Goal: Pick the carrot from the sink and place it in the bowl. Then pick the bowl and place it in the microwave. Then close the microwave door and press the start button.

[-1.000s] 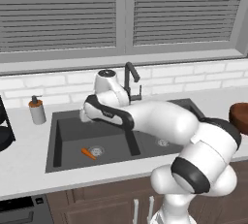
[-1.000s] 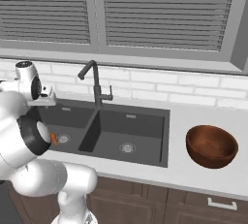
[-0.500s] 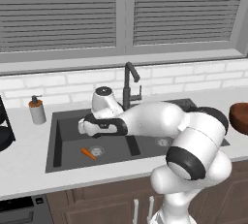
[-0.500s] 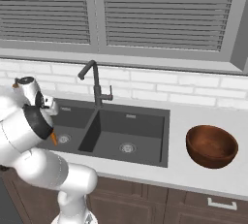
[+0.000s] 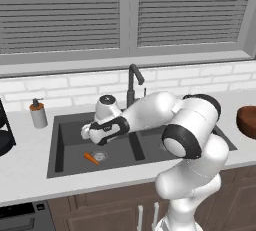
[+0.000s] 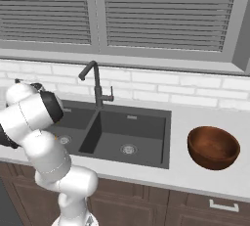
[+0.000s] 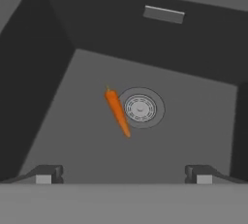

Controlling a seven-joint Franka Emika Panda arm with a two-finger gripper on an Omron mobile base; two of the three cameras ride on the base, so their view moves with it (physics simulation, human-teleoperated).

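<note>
Your end effector [image 7: 123,174], jaws wide w/ nothing held, hangs over the thin orange carrot [image 7: 117,112]; its long axis runs roughly crosswise to the jaw gap.

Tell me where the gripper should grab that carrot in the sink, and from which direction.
Grip the carrot around its middle, coming straight down from above. It lies flat on the floor of the sink's left basin, beside the round drain, so probably only its long sides are open. The gripper, open above it, should likely turn so its fingers close across the thin width.
</note>
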